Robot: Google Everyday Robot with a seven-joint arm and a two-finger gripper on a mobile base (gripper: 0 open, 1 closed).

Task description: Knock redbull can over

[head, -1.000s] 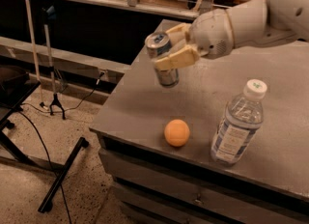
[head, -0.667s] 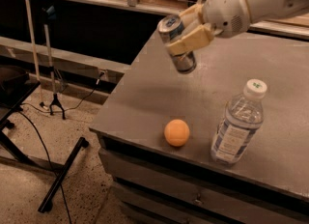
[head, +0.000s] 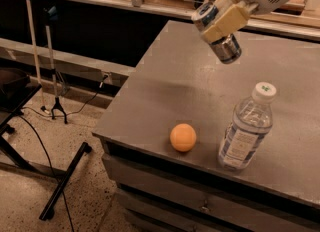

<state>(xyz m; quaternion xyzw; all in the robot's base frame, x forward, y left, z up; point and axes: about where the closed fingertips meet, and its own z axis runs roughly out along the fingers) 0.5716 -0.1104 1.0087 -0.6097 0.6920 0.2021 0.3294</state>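
The redbull can (head: 217, 33) is a slim silver-and-blue can, held tilted in the air above the far part of the grey table (head: 165, 91), its top toward the upper left. My gripper (head: 225, 18) comes in from the upper right and is shut on the can, its tan fingers (head: 227, 20) wrapped across the can's middle. The can does not touch the table.
A clear water bottle (head: 246, 128) with a white cap stands near the table's front right. An orange ball (head: 183, 137) lies near the front edge. A black stand (head: 55, 103) and cables are on the floor at left. Shelving runs along the back.
My gripper has lifted the can up and to the right, away from the table top, and the can has tipped further over.
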